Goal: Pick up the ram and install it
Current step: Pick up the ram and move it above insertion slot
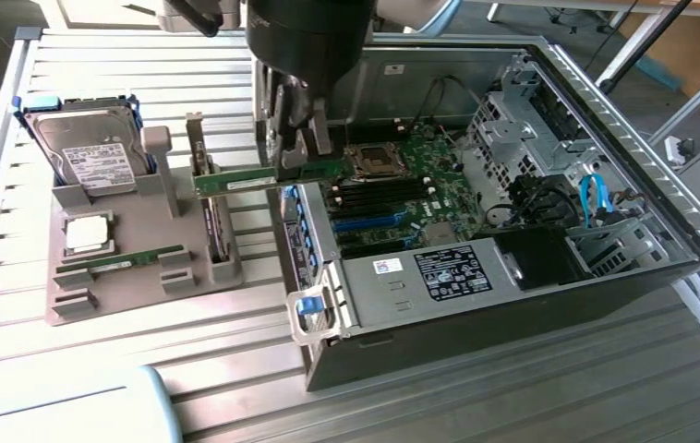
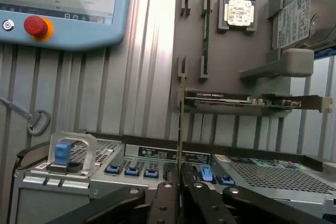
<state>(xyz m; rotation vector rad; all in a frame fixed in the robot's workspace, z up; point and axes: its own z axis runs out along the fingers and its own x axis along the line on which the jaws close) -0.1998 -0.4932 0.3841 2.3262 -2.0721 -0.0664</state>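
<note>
My gripper (image 1: 298, 159) is shut on the ram (image 1: 236, 183), a thin green stick held level in the air over the left wall of the open computer case (image 1: 449, 323). One end of the stick reaches out toward the grey parts holder (image 1: 128, 286); the other points at the motherboard (image 1: 415, 185). In the wrist view the ram (image 2: 180, 124) is edge-on, a thin line rising from between the two dark fingers (image 2: 167, 200), where my gripper (image 2: 180, 184) pinches it. A second green stick (image 1: 128, 262) lies in the holder's slot.
The holder also carries a silver hard drive (image 1: 85, 152), a CPU (image 1: 88, 234) and a dark expansion card (image 1: 212, 231). A teach pendant (image 2: 63, 9) with a red stop button (image 2: 35, 26) lies on the ribbed metal table (image 1: 103, 369).
</note>
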